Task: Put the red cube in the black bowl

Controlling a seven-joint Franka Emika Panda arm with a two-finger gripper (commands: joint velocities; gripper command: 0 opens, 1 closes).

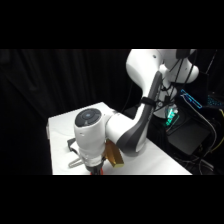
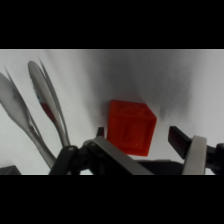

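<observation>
Grasp step | jaws released, straddling red cube (image 2: 131, 127) at frame centre | we should centre, descend, then clench squarely; tongs (image 2: 37, 107) left.

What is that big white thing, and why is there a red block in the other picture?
The white thing is a robot arm reaching over a white table. One picture is taken from beside the table. The other comes from a small camera on the arm's wrist, looking down past its gripper, the part that grabs. There you see the red cube on the table between the gripper's two open fingers; nothing is held yet. The shiny metal things beside it are tongs lying on the table. The side picture hides most of the cube behind the arm, and no bowl shows.
</observation>
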